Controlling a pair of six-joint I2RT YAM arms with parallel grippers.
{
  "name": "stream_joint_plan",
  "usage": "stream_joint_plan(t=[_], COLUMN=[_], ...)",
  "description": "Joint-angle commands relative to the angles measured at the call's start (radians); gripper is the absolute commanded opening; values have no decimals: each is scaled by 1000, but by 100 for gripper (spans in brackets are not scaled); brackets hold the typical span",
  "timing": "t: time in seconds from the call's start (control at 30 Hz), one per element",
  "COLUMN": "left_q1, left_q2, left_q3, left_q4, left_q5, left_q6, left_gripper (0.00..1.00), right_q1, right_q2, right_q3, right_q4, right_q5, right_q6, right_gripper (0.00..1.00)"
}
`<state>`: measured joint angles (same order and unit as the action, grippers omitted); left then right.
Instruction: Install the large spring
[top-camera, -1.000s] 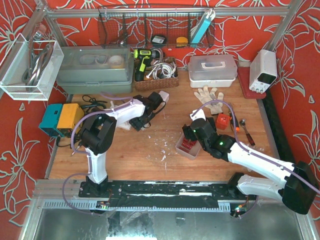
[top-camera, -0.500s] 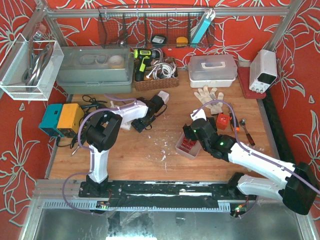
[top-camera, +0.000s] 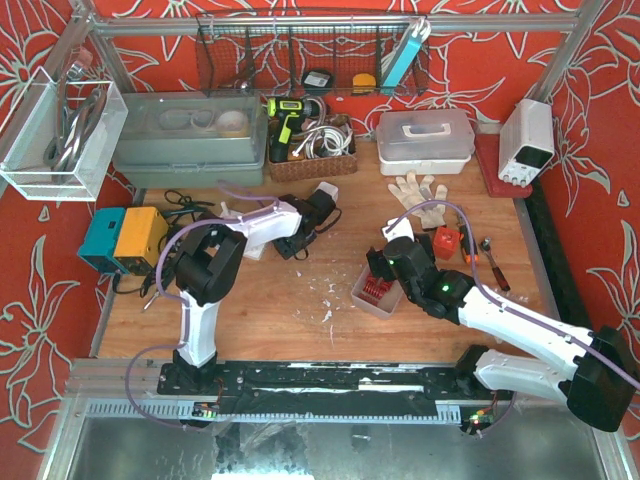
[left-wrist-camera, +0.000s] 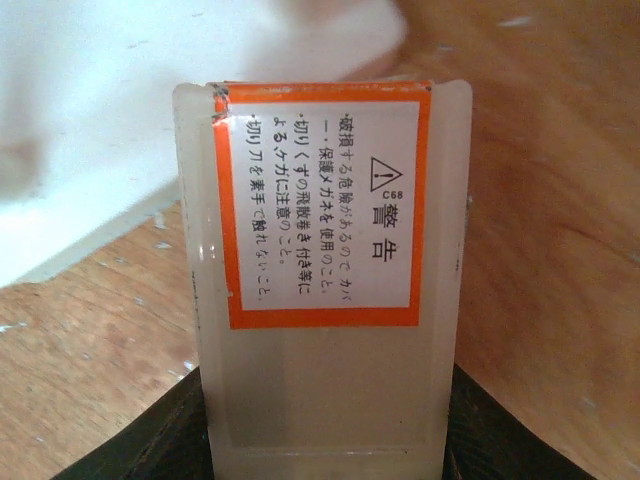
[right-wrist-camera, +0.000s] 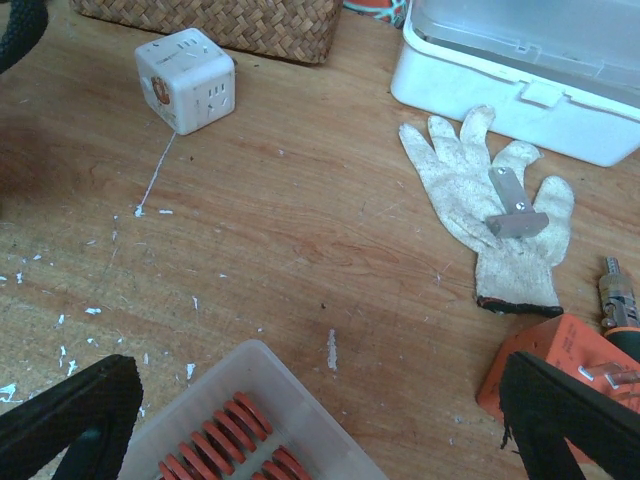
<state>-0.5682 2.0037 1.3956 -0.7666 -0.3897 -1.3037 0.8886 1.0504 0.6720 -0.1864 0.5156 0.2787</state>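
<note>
At the left end effector (left-wrist-camera: 325, 450): clamps a translucent block (left-wrist-camera: 325, 250) by its lower sides, with a dark finger (left-wrist-camera: 160, 452) against each flank. Presents the block upright above the table (left-wrist-camera: 560, 250), orange-bordered warning label toward the wrist camera. Probably steadies the block as the part that receives the spring; cannot confirm from these views.

At the right end effector (right-wrist-camera: 320, 425): stands wide open and holds nothing. Hovers over the clear tray (right-wrist-camera: 310, 405) at the bottom centre of the wrist view, one finger at each lower corner of the frame. Brackets the red springs (right-wrist-camera: 225, 445) this way, presumably for a straight descent and pick. Leaves the white glove (right-wrist-camera: 490, 215) at upper right and the white cube (right-wrist-camera: 185, 80) at upper left well apart from that path.

Look for the large spring among the red coils in the tray; cannot tell which one. Not yet picked, not yet installed.
</note>
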Motion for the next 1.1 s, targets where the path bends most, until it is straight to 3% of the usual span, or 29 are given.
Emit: stream_joint_plan(t=[0.0, 0.3, 0.43, 0.6, 0.77, 0.93, 1.07], left_q1=[-57, -58, -40, 9, 69, 105, 116], left_q2=[-26, 37, 116, 161, 120, 140, 139], left_q3=[74, 131, 196, 225, 126, 113, 106], left_q4=[6, 248, 266, 255, 361, 446, 493], left_q5=[-118, -128, -114, -103, -32, 63, 110], left_q6=[112, 506, 651, 669, 694, 757, 780], left_gripper=[39, 32, 30, 27, 24, 31, 46], right_q1=[8, 8, 8, 8, 8, 7, 7], right_q2=[-15, -40, -57, -61, -61, -50, -40], right_q3=[3, -2, -13, -15, -16, -13, -11], right_q4=[-10, -16, -5, -6, -1, -2, 0], right_q5=[32, 37, 43, 44, 43, 43, 43], right_q6=[-1, 2, 4, 2, 2, 2, 0], right_gripper=[98, 98, 98, 98, 98, 98, 98])
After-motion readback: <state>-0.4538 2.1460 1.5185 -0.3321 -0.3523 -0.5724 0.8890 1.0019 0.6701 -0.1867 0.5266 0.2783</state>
